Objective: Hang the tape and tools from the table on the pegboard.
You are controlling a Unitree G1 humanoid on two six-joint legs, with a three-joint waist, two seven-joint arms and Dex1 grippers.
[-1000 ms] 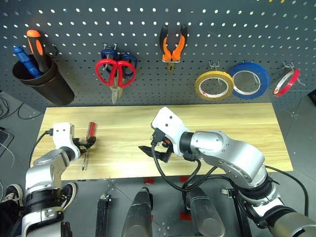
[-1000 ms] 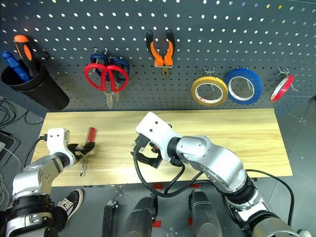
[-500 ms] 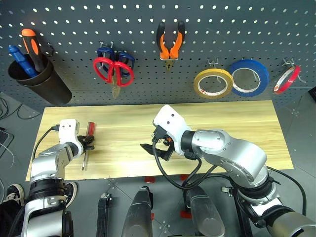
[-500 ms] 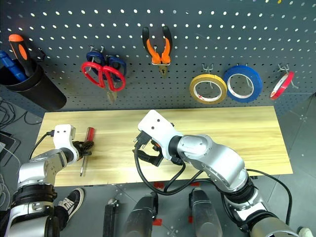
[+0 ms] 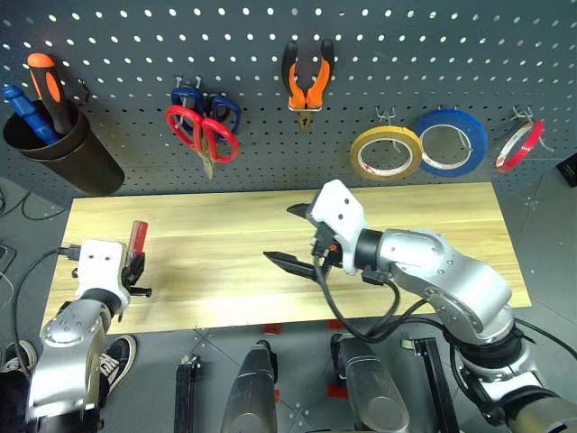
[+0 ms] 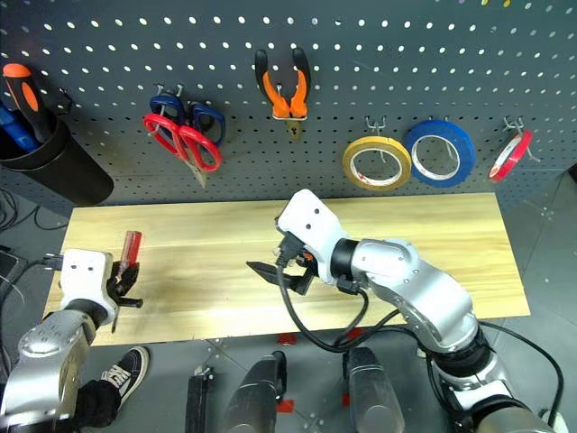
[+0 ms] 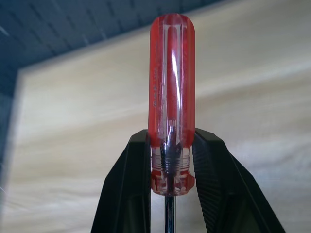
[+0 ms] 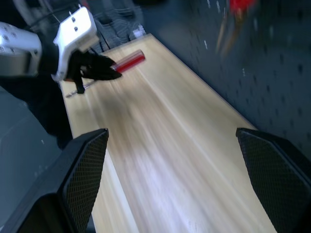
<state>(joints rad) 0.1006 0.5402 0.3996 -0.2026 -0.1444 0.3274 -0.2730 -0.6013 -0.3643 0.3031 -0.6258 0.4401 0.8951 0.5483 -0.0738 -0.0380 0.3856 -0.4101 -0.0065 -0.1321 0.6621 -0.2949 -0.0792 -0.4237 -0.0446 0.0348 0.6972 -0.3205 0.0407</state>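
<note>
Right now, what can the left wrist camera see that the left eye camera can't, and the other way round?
Left wrist view alone: the end of the red screwdriver's handle near its shaft, between the left gripper's black fingers.

Left eye view alone: the pegboard with red scissors, pliers and red tape hanging, plus the open right gripper.

Both: the screwdriver and the table.

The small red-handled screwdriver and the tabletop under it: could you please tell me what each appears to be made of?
The small red-handled screwdriver held in the left gripper seems to have a clear red plastic handle: it is translucent and glossy, and a dark core shows through it. Its thin shaft looks like bright metal. The long tabletop looks like light yellowish wood planks with a smooth matt finish: grain lines and seams run along its length.
</note>
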